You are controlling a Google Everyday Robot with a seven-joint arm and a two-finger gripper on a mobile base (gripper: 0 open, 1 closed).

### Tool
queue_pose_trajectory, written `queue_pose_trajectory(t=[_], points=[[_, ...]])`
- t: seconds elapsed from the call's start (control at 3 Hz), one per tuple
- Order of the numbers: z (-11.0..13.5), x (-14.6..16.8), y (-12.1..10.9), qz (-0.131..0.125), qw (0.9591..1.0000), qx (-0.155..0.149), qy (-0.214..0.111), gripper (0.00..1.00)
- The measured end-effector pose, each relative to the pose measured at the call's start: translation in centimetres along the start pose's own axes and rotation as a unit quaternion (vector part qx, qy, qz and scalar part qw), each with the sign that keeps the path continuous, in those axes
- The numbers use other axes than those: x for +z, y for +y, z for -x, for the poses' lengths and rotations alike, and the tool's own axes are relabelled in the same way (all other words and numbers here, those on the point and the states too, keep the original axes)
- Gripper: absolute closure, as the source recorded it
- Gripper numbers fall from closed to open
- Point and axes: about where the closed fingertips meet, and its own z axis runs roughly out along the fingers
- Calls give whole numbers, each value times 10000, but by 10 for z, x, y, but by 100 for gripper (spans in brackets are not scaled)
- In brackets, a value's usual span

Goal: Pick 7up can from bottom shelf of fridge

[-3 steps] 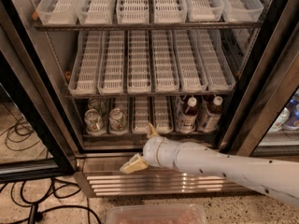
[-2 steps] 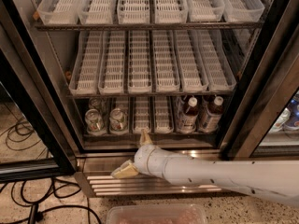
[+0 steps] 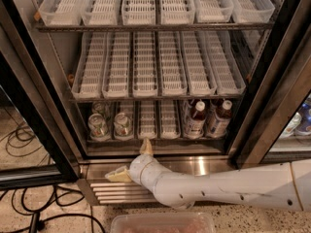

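Observation:
The fridge (image 3: 46, 130) stands open in the camera view, with tiers of white slotted lanes. On the dim bottom shelf (image 3: 155, 141), two small silver-lidded cans stand side by side at the left: the left can (image 3: 97, 125) and the right can (image 3: 122, 125). One is the 7up can, but I cannot tell which from their bodies. My gripper (image 3: 131, 160) is open in front of the shelf's front rail, just below and to the right of the cans, touching neither. One fingertip (image 3: 146, 147) points up at the rail and the other (image 3: 116, 175) points left over the base grille.
Two brown-liquid bottles with white caps (image 3: 197, 118) (image 3: 221, 116) stand at the right of the bottom shelf. The steel ribbed grille (image 3: 116, 191) runs below. Black cables (image 3: 29, 212) lie on the floor at the left. A pinkish bin (image 3: 163, 224) sits at the bottom edge.
My arm has shifted left and slightly lower, and the gripper now sits nearer the cans in front of the base grille. The cans and bottles have not moved.

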Motion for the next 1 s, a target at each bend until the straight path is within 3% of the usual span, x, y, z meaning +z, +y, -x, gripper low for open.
queue_pose_trajectory(t=[0.33,0.67,1.0], points=[[17,0,-37,-805,9962,27,-319,0],[33,-7,-69,-1488,9872,18,-574,0],[33,-7,-69,-1488,9872,18,-575,0]])
